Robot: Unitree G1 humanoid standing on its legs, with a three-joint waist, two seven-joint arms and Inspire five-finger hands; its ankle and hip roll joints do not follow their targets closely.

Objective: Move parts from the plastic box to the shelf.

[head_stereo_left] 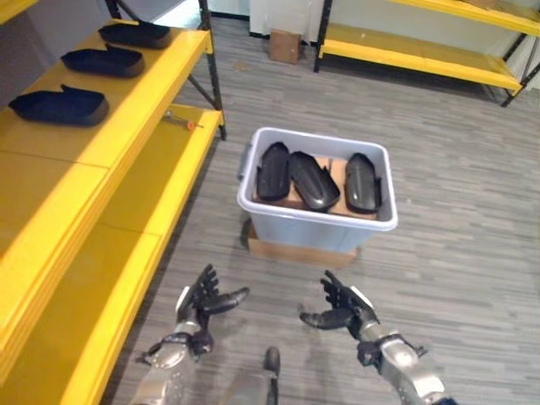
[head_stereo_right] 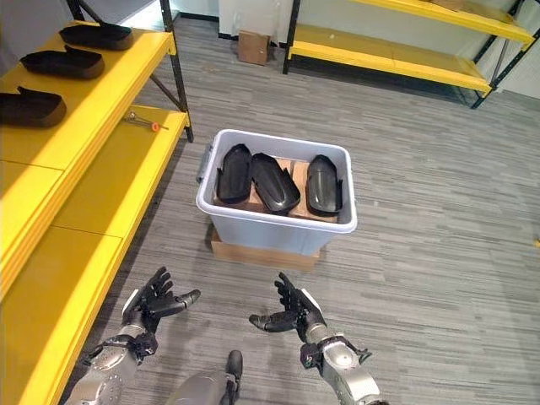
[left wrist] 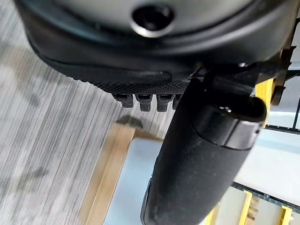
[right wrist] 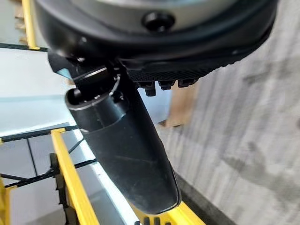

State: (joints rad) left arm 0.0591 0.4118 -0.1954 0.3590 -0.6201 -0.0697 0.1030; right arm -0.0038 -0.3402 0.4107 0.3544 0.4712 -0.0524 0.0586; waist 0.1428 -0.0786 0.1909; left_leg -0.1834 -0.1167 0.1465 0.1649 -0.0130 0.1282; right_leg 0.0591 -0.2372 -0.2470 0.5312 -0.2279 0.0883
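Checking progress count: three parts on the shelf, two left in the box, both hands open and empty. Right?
Not quite: the plastic box holds three black parts, not two, as the left eye view shows. Three parts do lie on the shelf, and left hand and right hand are open, empty.

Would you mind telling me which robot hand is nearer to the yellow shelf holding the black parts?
Left. The left robot hand hangs open just beside the yellow shelf; the right robot hand, also open, is farther off, below the plastic box.
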